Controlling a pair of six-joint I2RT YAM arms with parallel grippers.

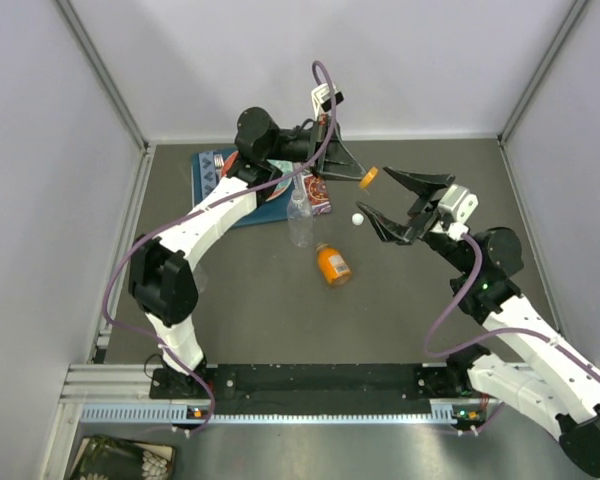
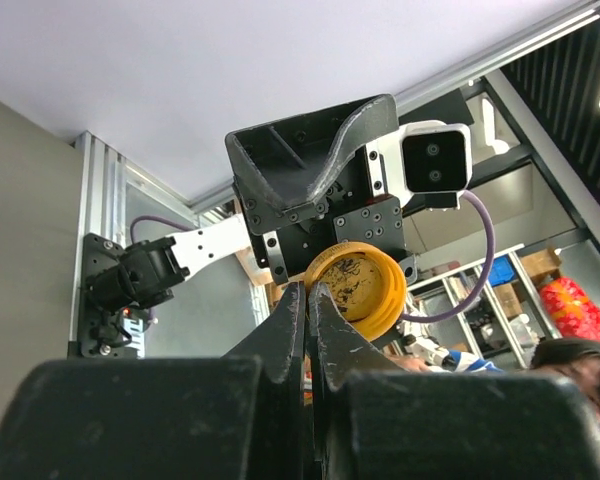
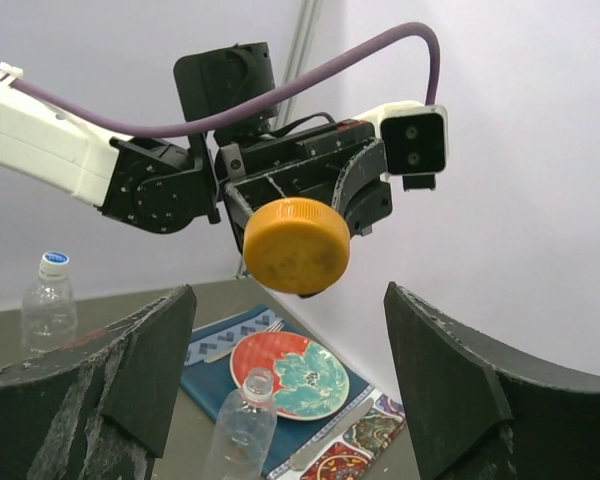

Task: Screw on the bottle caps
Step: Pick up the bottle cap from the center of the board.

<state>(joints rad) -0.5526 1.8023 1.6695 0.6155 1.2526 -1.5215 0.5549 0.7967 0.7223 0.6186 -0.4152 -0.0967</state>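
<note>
Pinching aloft a round, flat-topped orange-amber cap (image 3: 298, 245)

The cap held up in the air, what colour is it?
Orange. The cap shows best in the right wrist view.

Bright, even overhead light, soft shadows on the table (image 1: 240, 300); wrist-view foregrounds slightly blurred.
</note>
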